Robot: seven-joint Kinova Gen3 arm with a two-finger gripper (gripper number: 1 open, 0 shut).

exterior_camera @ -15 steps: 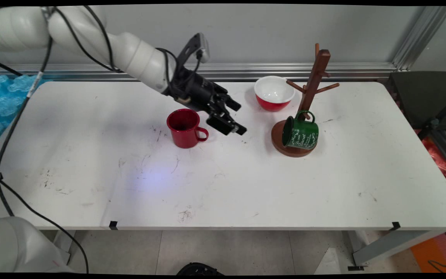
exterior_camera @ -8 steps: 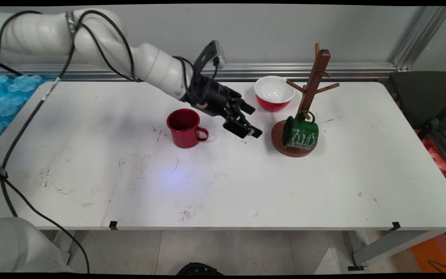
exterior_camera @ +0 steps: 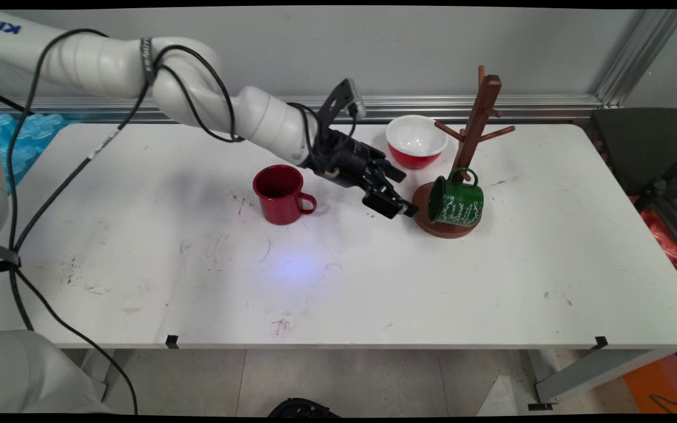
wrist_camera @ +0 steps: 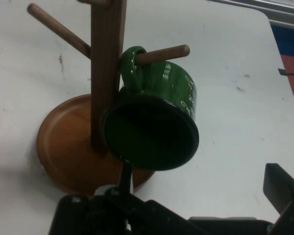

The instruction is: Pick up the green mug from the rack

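Note:
A green mug (exterior_camera: pixel 458 203) with white lettering hangs by its handle on a low peg of a wooden mug tree (exterior_camera: pixel 475 120), its mouth turned toward my hand. My gripper (exterior_camera: pixel 407 194) is open and empty, just left of the mug and at the edge of the tree's round base. In the hand view the green mug (wrist_camera: pixel 152 131) fills the centre, its dark mouth facing the camera, beside the tree's post (wrist_camera: pixel 108 73). My gripper (wrist_camera: pixel 203 188) sits below it with a finger (wrist_camera: pixel 282 188) at the lower right.
A red mug (exterior_camera: pixel 280 194) stands upright left of my hand, handle to the right. A red bowl (exterior_camera: pixel 416 141) with a white inside sits behind, near the tree. The table's back edge meets a metal rail and wall.
The arm has carried the gripper rightward, from beside the red mug to just short of the green mug. The gripper stays open. Nothing on the table has shifted.

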